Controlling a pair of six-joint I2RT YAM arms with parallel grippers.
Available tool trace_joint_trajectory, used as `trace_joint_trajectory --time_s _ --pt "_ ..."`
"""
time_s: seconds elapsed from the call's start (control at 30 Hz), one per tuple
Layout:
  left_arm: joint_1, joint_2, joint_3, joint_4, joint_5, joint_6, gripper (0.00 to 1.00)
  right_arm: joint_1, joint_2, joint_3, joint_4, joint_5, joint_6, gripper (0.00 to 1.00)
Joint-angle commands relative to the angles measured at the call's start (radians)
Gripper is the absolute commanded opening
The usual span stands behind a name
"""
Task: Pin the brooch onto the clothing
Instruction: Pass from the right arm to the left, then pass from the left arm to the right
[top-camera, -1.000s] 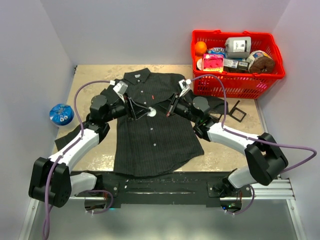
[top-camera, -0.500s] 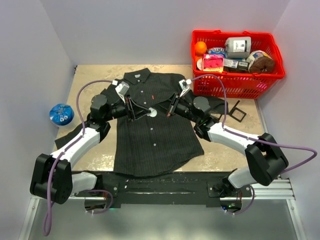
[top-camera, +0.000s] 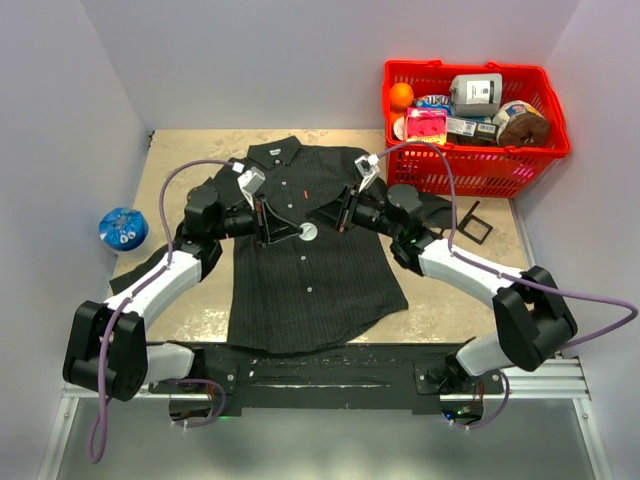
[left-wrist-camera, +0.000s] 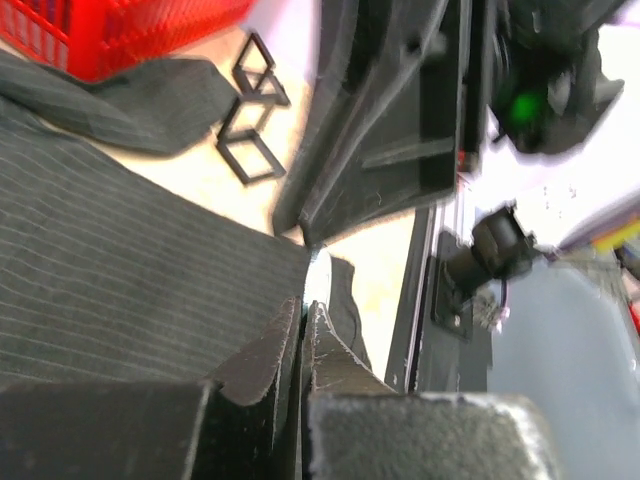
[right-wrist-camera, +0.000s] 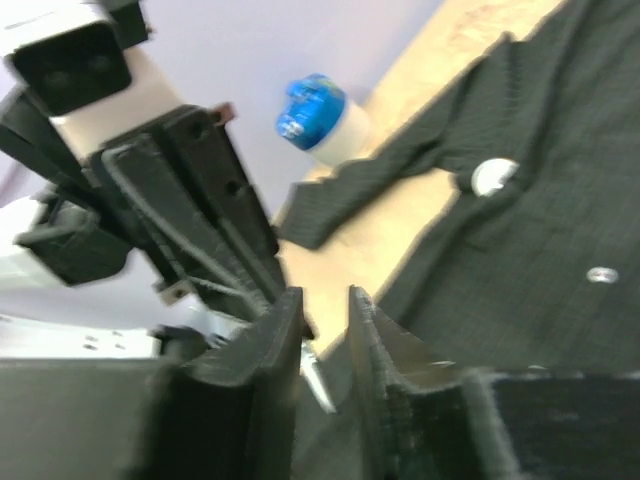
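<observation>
Though near the shirt (top-camera: 310, 290), red basket (top-camera: 470, 178) (full), blue jar (top-camera: 122, 228) aside.

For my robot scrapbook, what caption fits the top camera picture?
Left hand and right hand meet at a small round white brooch over a dark pinstriped collared shirt.

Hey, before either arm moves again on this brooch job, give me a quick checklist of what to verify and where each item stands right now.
1. Clothing spread out, front up: ok.
2. Brooch over the chest area, right at the left gripper: ok.
3. Left jaws closed: ok. Whether they actually pinch the brooch: cannot tell.
4. Right gripper jaws slightly apart, with nothing clearly held: ok.
5. Brooch pinned through the fabric: cannot tell.
6. Room between the two grippers: not ok, they crowd the same spot.
</observation>
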Motion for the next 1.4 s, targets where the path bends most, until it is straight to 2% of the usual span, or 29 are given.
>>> trace_joint_trajectory --time_s 0.0,0.1,0.3,0.4,0.6,0.9,1.23,1.37 --pt "-0.002 0.014 0.092 -0.165 0.092 0.15 0.0 -0.039 -0.054 0.143 -0.286 -0.071 -0.253 0.4" --pt "-0.002 0.029 0.133 -0.289 0.124 0.249 0.0 -0.041 -0.041 0.23 -0.463 -0.109 -0.38 0.48" --pt "-0.002 0.057 0.191 -0.499 0.162 0.408 0.0 -0.039 0.004 0.318 -0.669 -0.227 -0.535 0.54" --pt "-0.002 0.063 0.198 -0.527 0.178 0.424 0.0 -0.036 0.015 0.324 -0.718 -0.285 -0.571 0.54" --pt "-0.004 0.077 0.195 -0.533 0.191 0.424 0.0 0.008 0.056 0.336 -0.793 -0.302 -0.651 0.54" --pt "-0.005 0.086 0.188 -0.537 0.196 0.424 0.0 0.033 0.093 0.336 -0.72 -0.318 -0.64 0.48" --pt "-0.014 0.103 0.196 -0.567 0.198 0.445 0.0 0.034 0.096 0.348 -0.708 -0.307 -0.638 0.48" --pt "-0.016 0.101 0.196 -0.566 0.196 0.445 0.0 0.033 0.111 0.348 -0.709 -0.316 -0.637 0.34"
